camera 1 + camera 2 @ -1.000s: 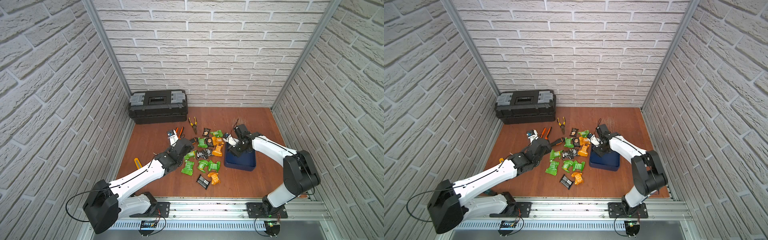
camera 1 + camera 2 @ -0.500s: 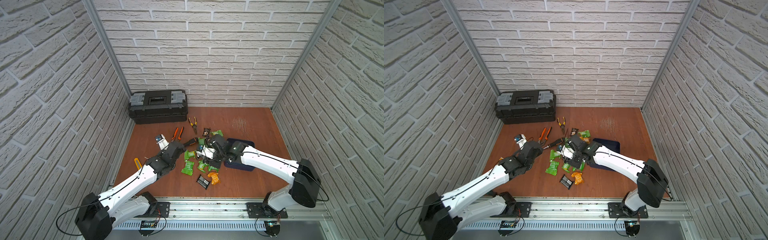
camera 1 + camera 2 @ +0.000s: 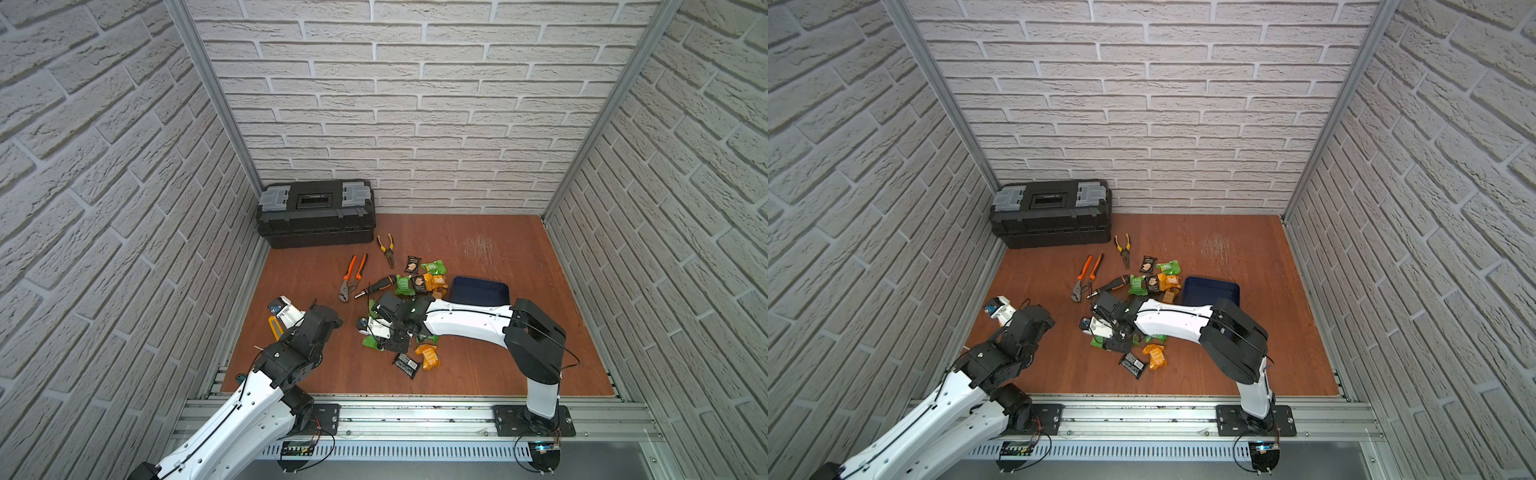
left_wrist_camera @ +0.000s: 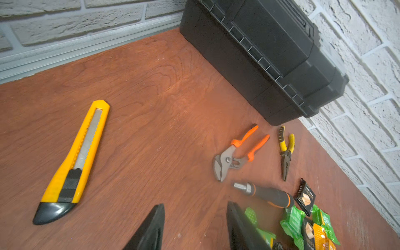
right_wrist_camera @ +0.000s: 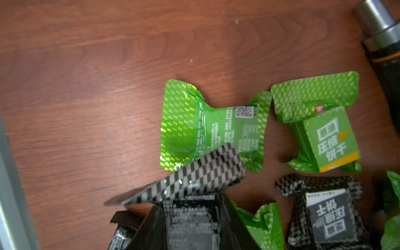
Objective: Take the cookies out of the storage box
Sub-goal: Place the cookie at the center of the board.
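On the brown wooden floor (image 3: 469,374), the right gripper (image 5: 190,227) clamps a black cookie packet (image 5: 194,173); light, crinkly, slippery, probably crushable, best pinched at its flat seal; the left gripper (image 4: 194,216) gapes empty.

We note cookies (image 3: 432,266) lying scattered on the table (image 3: 478,357) beside the storage box (image 3: 480,291); the right arm (image 3: 465,319) stretches over them.

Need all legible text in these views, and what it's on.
"葱油 压缩饼干": green packet, upright.
"压缩饼干": black packet, upside down.
QR code and fine print on second green packet: unreadable.
Digit string on gripped black packet: blurred.
Far black packet: print blurred.
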### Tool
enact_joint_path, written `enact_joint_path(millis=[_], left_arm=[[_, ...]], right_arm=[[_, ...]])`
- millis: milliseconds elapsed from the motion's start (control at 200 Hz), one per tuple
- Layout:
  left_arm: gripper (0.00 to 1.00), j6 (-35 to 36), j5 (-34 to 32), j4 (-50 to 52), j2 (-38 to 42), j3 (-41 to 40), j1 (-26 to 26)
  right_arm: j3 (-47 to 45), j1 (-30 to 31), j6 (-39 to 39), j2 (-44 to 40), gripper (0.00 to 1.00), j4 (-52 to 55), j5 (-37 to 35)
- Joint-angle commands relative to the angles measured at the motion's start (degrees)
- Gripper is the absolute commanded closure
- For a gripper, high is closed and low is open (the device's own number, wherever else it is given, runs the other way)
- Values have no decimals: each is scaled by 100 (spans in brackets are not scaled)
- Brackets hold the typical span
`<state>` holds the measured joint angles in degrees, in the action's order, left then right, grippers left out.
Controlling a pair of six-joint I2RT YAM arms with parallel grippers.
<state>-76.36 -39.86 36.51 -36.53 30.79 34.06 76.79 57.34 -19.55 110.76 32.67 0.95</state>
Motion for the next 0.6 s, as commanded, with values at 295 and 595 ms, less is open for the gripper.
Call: enact_joint_path(millis=[295,595], left_arm=[[46,235,-7,-217,-450,-22,-68],[14,1970,193,-1194,-1332,479,-915]], right_arm=[[222,120,-20,-150,36,-217,-117],[-514,-234,565,-2011,25,-704,-434]])
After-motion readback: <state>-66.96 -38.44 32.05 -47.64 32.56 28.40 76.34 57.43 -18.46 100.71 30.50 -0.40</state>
